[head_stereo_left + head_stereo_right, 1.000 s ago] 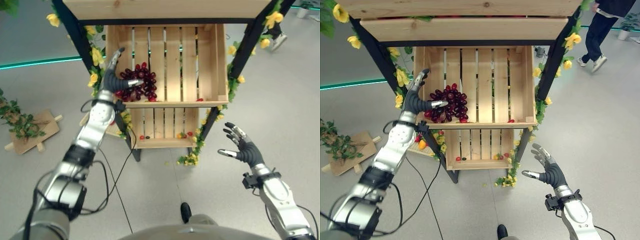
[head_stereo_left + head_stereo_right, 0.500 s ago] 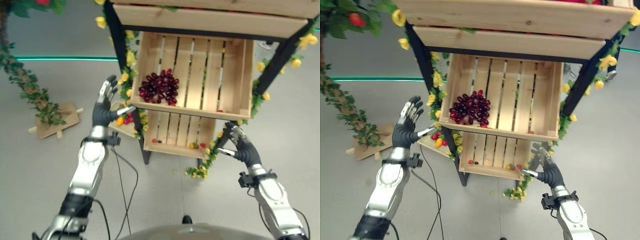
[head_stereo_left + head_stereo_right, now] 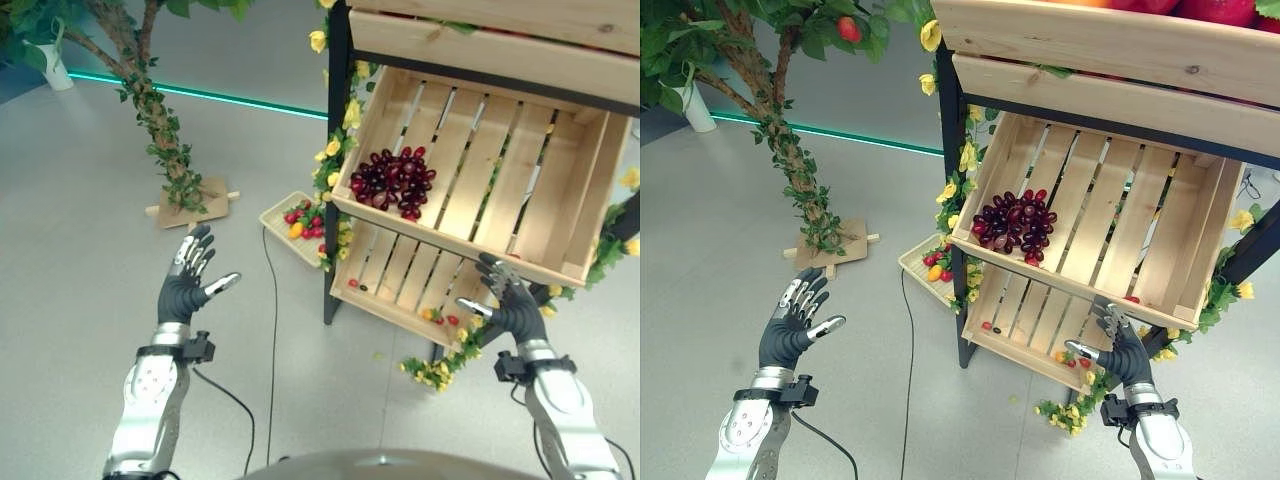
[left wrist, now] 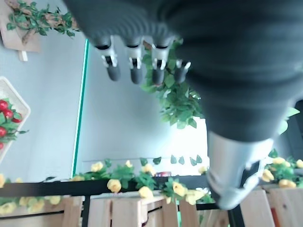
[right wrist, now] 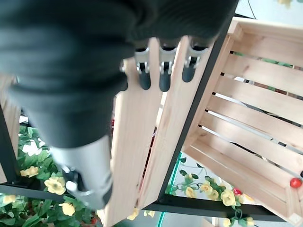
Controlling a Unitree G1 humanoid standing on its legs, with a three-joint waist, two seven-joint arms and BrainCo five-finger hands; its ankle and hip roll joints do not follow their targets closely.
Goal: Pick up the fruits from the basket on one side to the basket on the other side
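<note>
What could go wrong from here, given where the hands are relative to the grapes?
1. Both hands are open and empty: the left hand hangs over bare floor, apart from the grape bunch in the middle crate, so a reach from here may fall short.
2. The right hand sits close to the middle crate's front edge and could knock it.

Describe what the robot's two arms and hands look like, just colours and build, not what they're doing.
Both arms have silver-grey metal shells over the forearms, with a black band at each wrist. The left hand and the right hand match: a dark ribbed cover over the back of the hand and the wrist, then slim silver fingers ending in dark rounded tips, with a silver thumb set apart from them.
</note>
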